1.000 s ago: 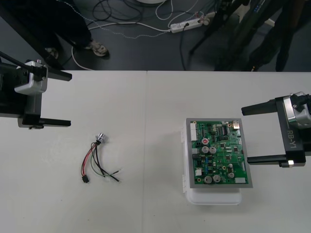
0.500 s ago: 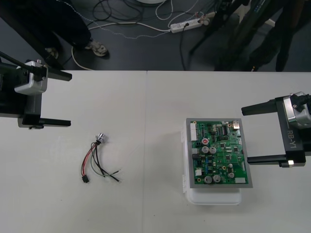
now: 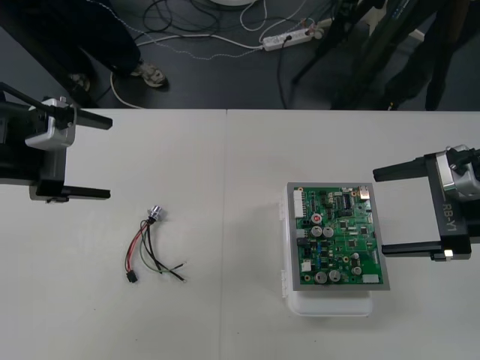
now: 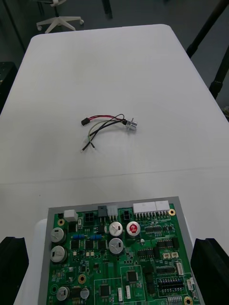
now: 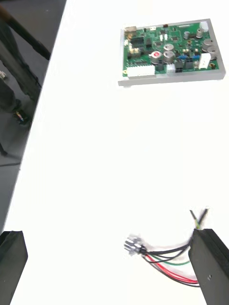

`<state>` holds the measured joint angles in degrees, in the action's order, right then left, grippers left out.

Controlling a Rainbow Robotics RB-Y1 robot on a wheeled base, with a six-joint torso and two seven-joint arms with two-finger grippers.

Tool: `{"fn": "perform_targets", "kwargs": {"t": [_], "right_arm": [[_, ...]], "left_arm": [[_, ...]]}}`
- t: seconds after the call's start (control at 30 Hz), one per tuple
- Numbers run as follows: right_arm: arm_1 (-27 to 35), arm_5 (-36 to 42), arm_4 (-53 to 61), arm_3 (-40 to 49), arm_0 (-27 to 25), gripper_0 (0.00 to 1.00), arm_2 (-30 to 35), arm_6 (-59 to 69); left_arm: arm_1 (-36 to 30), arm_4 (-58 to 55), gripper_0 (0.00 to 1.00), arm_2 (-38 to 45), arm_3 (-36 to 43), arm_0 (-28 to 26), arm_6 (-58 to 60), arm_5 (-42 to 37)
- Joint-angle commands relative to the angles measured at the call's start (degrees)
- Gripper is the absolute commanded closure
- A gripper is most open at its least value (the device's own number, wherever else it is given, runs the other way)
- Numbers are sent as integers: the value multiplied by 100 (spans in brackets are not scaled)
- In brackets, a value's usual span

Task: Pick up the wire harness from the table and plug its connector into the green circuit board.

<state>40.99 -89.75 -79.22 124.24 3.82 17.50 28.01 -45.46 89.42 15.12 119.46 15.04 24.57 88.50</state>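
The wire harness (image 3: 150, 246) lies loose on the table's left half, with its round metal socket (image 3: 156, 214) at the far end and its small black plug (image 3: 132, 277) at the near end. The green circuit board (image 3: 337, 236) sits on its white base (image 3: 330, 304) on the right half. My left gripper (image 3: 110, 157) hovers open at the left edge, up and left of the harness. My right gripper (image 3: 378, 212) stands open just right of the board. In the left wrist view one finger (image 5: 207, 267) covers part of the harness (image 5: 164, 257). The right wrist view has the board (image 4: 119, 257) close below and the harness (image 4: 107, 125) beyond it.
A seam (image 3: 226, 225) runs down the middle of the pale table, between the harness and the board. Dark floor with cables and a power strip (image 3: 289, 37) lies past the far edge. A person's shoes (image 3: 150, 75) stand there, away from the table.
My left gripper has shifted very slightly toward the table's middle. The harness, the board and the right gripper have stayed where they were.
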Motion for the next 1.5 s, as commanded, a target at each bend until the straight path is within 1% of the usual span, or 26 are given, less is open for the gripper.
{"fn": "perform_targets", "kwargs": {"t": [0.03, 0.27, 0.47, 0.87, 1.03, 1.2, 1.5], "right_arm": [[23, -25, -41, -22, -39, 0, -53, 134], [14, -25, 20, -22, -39, 0, -53, 90], [-241, -25, 126, -22, -39, 0, -53, 11], [-865, -25, 231, -22, -48, 0, -62, -130], [-1137, -25, 240, -22, -127, 0, -115, -200], [-1181, 80, 240, -22, -320, 0, -361, -270], [-1190, 801, 249, -22, -724, 0, -1029, -534]], "left_arm": [[11, -3, 0, -62, -63, -124, 39, 150], [11, -3, 0, -36, -63, -124, -5, 150], [2, -21, 0, -36, -63, -115, -137, 150], [-411, 14, 0, -97, -72, -1, -1341, 150], [-692, 23, 0, -396, -72, 113, -2000, 150], [-982, 23, 0, -748, -81, 245, -2589, 150], [-1492, 49, 0, -1381, -125, 562, -4004, 150]]}}
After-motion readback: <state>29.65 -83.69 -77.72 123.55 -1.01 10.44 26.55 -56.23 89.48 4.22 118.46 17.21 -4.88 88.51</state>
